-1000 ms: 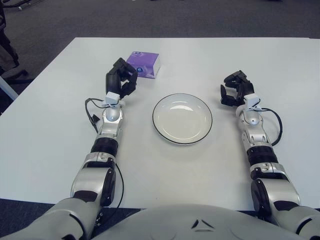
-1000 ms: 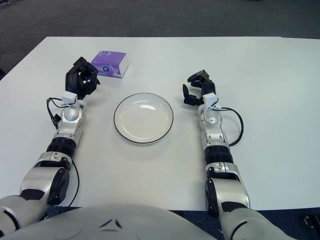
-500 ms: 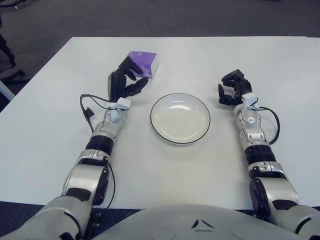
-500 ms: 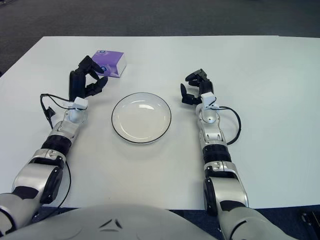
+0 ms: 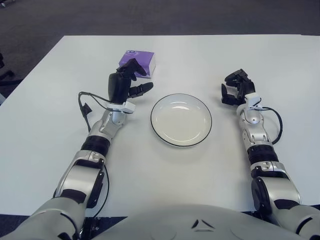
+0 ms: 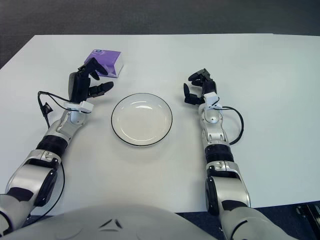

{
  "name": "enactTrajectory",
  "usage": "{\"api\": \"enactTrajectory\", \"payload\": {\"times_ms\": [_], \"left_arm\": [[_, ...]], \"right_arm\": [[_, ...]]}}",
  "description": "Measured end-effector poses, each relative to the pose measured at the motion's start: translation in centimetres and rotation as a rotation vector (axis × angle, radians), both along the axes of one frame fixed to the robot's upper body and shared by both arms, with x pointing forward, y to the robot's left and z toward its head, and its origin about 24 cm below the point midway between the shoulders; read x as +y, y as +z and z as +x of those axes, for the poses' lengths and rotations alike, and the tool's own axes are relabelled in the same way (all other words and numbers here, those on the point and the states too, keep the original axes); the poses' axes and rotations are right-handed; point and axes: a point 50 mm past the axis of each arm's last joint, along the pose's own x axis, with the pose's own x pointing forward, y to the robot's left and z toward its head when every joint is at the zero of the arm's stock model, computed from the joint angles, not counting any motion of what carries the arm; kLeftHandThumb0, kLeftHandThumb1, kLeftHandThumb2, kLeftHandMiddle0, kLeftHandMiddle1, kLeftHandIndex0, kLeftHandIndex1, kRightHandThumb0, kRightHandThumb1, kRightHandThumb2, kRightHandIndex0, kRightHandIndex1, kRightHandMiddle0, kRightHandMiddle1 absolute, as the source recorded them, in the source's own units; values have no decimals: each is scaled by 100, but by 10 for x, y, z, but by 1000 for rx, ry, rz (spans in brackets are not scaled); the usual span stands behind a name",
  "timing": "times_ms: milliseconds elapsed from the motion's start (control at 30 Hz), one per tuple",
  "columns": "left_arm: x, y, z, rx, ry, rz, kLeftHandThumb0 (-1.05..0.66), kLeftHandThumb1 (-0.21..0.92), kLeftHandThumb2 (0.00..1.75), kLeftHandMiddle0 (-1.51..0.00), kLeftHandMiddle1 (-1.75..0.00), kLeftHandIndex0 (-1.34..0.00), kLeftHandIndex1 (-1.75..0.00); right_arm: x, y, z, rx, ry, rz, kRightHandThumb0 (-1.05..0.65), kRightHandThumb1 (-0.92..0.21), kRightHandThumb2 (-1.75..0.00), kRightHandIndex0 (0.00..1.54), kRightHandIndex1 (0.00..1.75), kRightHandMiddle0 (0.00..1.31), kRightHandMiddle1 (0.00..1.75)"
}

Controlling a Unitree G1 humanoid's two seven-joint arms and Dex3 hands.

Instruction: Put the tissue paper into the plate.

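A purple tissue pack (image 5: 140, 62) lies on the white table, behind and left of the plate. The white plate (image 5: 181, 119) with a dark rim sits empty in the middle. My left hand (image 5: 131, 82) is raised just in front of the pack, fingers spread and holding nothing; its fingertips overlap the pack's near edge in the picture. My right hand (image 5: 235, 91) shows to the right of the plate, fingers curled with nothing in them.
The white table (image 5: 60, 135) stretches wide around both arms. A black cable (image 5: 84, 105) loops beside my left forearm. Dark carpet lies beyond the table's far edge.
My left hand has opened its fingers and turned toward the tissue pack, its forearm swinging left. The right hand has held still.
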Motion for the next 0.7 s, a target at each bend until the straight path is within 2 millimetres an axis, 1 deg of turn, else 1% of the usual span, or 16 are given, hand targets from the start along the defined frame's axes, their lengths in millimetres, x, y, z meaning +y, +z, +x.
{"api": "enactTrajectory", "payload": {"times_ms": [233, 400, 433, 467, 500, 567, 600, 633, 667, 700], "left_arm": [[-4, 12, 8, -35, 42, 83, -36, 92, 29, -67, -172, -45, -149], [-9, 28, 18, -128, 48, 122, -36, 92, 28, -57, -152, -45, -148], [-11, 32, 21, -146, 48, 125, -36, 92, 29, -56, -148, -44, -148], [-12, 34, 23, -159, 48, 129, -36, 92, 29, -54, -143, -44, -149], [-13, 38, 25, -175, 47, 134, -36, 92, 29, -54, -141, -44, -149], [-16, 44, 28, -202, 44, 145, -36, 92, 33, -51, -117, -40, -152], [-17, 46, 30, -212, 43, 151, -36, 92, 33, -51, -112, -39, -153], [-18, 48, 31, -222, 43, 162, -41, 92, 33, -49, -95, -38, -126], [-19, 50, 33, -230, 47, 176, -45, 92, 33, -50, -80, -41, -101], [-20, 51, 35, -237, 51, 196, -47, 92, 33, -51, -71, -41, -90]], "right_arm": [[-2, 0, 0, -1, -3, -6, -1, -31, -126, 71, 155, 40, 174], [-2, -1, 0, 0, -3, -8, -1, -31, -127, 70, 156, 40, 174], [-2, -1, 0, -1, -2, -8, -9, -37, -119, 72, 158, 41, 173], [-2, -1, 0, -1, 0, -8, -19, -49, -103, 74, 161, 41, 170], [-1, -1, 0, -2, 1, -8, -23, -53, -97, 75, 162, 42, 169], [0, 0, 0, -4, 4, -8, -32, -63, -83, 76, 164, 42, 166], [0, 0, 0, -4, 4, -8, -34, -64, -81, 76, 165, 42, 166], [0, 0, 0, -4, 5, -8, -35, -66, -78, 77, 165, 42, 165], [0, 0, 0, -5, 5, -8, -37, -67, -77, 77, 165, 42, 165], [0, 0, 0, -5, 6, -8, -37, -68, -76, 77, 165, 42, 165]]}}
